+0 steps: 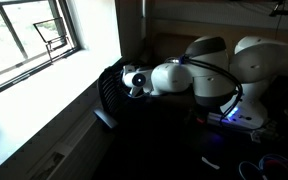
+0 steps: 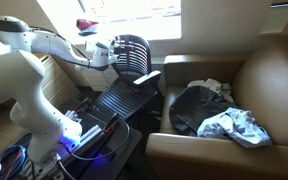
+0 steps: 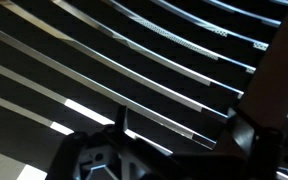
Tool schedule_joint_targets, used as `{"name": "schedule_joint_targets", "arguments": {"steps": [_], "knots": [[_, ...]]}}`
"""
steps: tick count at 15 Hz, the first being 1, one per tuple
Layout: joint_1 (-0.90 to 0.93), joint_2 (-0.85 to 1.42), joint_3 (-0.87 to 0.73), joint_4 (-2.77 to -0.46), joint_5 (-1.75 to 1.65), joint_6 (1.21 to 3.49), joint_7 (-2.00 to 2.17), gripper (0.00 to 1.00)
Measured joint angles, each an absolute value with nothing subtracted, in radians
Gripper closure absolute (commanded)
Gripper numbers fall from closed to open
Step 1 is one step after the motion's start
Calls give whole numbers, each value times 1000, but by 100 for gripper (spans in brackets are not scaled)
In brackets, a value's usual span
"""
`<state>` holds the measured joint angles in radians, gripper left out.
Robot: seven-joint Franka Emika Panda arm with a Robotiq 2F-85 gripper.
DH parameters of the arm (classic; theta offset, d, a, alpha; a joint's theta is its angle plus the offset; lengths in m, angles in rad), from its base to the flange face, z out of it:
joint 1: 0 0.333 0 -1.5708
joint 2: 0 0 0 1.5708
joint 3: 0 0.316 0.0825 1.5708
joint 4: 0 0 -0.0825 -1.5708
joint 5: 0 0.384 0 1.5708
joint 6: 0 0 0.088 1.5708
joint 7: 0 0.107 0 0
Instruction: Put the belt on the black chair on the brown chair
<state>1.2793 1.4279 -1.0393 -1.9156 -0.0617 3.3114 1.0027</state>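
The black chair (image 2: 134, 62) stands by the window with its ribbed back upright; it also shows in an exterior view (image 1: 109, 92). My gripper (image 2: 111, 52) is at the top of that back, on the side away from the window, and also shows in an exterior view (image 1: 134, 82). In the wrist view the ribs (image 3: 134, 60) fill the picture and the dark jaws (image 3: 179, 140) stand apart with nothing between them. The brown chair (image 2: 269, 75) stands beside the black chair and holds a dark bundle (image 2: 196, 105) and a grey cloth (image 2: 236, 125). I cannot make out the belt in any view.
A bright window (image 1: 29, 35) with a deep sill (image 1: 44, 100) is right behind the black chair. A red object (image 2: 84, 24) lies on the sill. The robot base with cables and a blue light (image 2: 79, 140) stands beside the black chair's seat (image 2: 124, 100).
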Motion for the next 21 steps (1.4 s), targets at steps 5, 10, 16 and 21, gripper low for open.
{"name": "schedule_joint_targets", "arguments": {"steps": [5, 10, 16, 21], "knots": [[1267, 1417, -968, -1906, 175, 3370, 869, 49], [1212, 1377, -863, -1857, 359, 3458, 761, 83], [1195, 1374, -805, -1756, 506, 3452, 647, 100], [1159, 1368, -772, -1708, 542, 3452, 592, 100]]}}
